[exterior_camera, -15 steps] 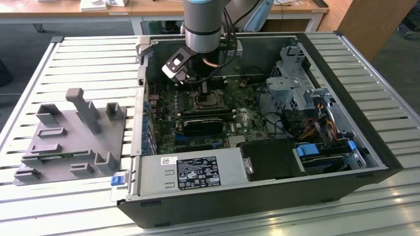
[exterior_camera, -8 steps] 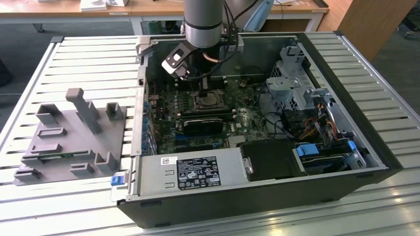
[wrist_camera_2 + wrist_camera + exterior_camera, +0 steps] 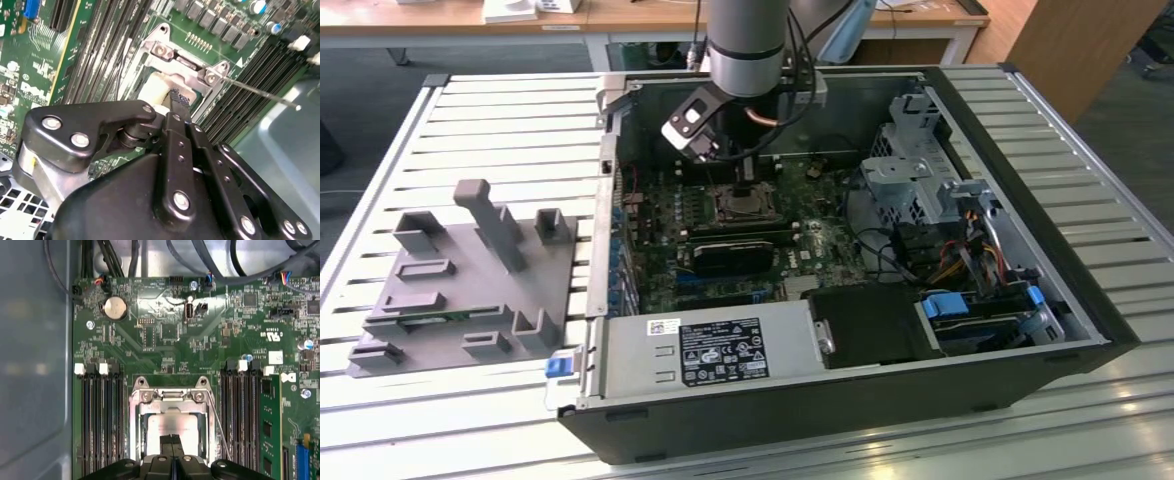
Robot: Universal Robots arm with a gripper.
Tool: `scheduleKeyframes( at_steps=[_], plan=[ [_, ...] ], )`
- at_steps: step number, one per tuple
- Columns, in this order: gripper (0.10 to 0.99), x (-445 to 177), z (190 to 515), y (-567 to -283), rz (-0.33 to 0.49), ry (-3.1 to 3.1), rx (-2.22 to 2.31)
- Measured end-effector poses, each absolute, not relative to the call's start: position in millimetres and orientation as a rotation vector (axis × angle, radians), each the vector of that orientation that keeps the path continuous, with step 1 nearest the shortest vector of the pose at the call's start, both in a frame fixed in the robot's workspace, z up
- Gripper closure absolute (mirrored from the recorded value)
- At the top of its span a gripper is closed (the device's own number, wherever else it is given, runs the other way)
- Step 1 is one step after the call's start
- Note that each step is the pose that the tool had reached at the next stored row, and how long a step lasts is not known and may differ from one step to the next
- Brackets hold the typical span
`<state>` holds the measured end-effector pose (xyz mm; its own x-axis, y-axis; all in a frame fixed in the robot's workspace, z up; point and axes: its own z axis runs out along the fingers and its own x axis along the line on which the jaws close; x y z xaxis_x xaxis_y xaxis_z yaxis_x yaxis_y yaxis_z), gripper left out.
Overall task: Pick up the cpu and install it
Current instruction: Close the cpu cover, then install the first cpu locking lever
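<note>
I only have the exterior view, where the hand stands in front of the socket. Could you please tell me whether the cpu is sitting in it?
Observer: Yes. In the first wrist view the cpu lies flat inside the socket's metal frame.
Operator: Thank you. Where is the hand relative to it?
Observer: The hand is directly over the cpu's middle, with its fingers together. I cannot tell whether they press on it.
Operator: And is the retention lever down?
Observer: In the second wrist view the thin lever sticks out away from the frame, so it looks unlatched.
</note>
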<state>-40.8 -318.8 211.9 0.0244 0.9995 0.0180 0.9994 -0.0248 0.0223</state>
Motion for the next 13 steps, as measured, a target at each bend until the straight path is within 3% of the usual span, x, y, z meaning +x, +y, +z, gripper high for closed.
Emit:
scheduleKeyframes(
  at_steps=[13],
  plan=[
    [0.980, -37.3, 215.2, -318.8, 0.044, 2.191, 2.246]
  ],
)
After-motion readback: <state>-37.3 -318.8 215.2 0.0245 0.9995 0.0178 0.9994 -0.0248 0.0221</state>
